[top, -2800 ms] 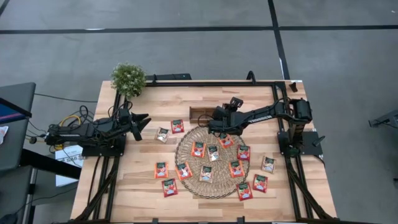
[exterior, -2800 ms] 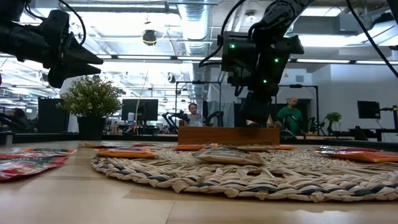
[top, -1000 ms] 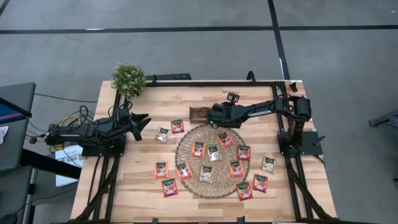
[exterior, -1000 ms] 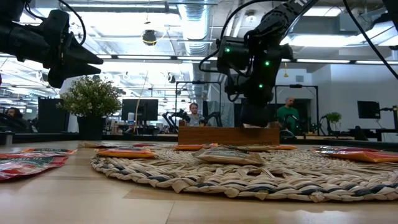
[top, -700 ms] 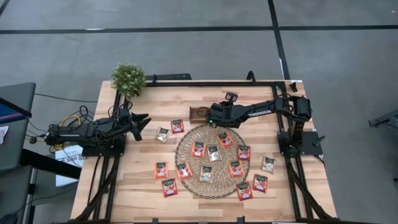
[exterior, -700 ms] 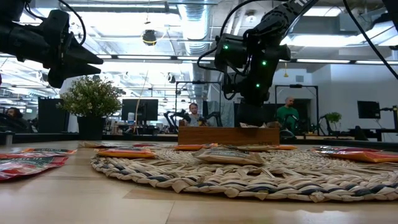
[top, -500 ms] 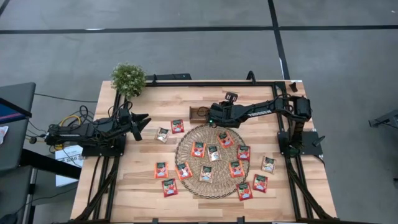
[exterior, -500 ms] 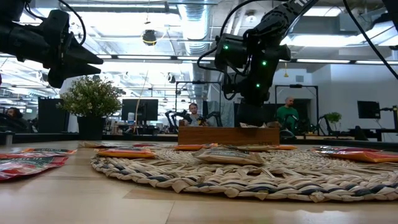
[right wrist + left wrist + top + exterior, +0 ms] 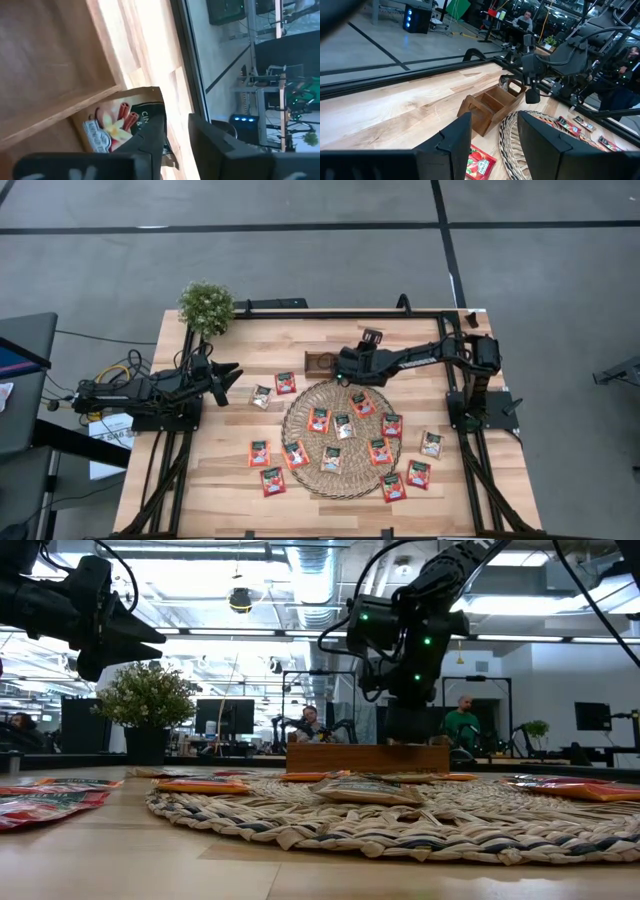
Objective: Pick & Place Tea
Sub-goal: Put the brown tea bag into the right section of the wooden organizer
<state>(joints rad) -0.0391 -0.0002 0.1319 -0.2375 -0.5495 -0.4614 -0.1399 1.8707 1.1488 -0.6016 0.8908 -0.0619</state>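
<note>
Over the small brown wooden tray at the back of the pale wood table, the right gripper reaches down with its jaws slightly parted around a pale beige tea sachet with a vanilla-and-cinnamon picture; the sachet stands on edge inside the tray against one wall, and I cannot tell whether the jaws grip it or only flank it. Just in front of the tray lies the round woven straw mat, with flat square red-orange sachets on it and others scattered on the bare table around it. A silvery-white sachet lies left of the mat. The left gripper hovers near the table's left edge, jaws spread and holding nothing, beside a small green potted plant.
</note>
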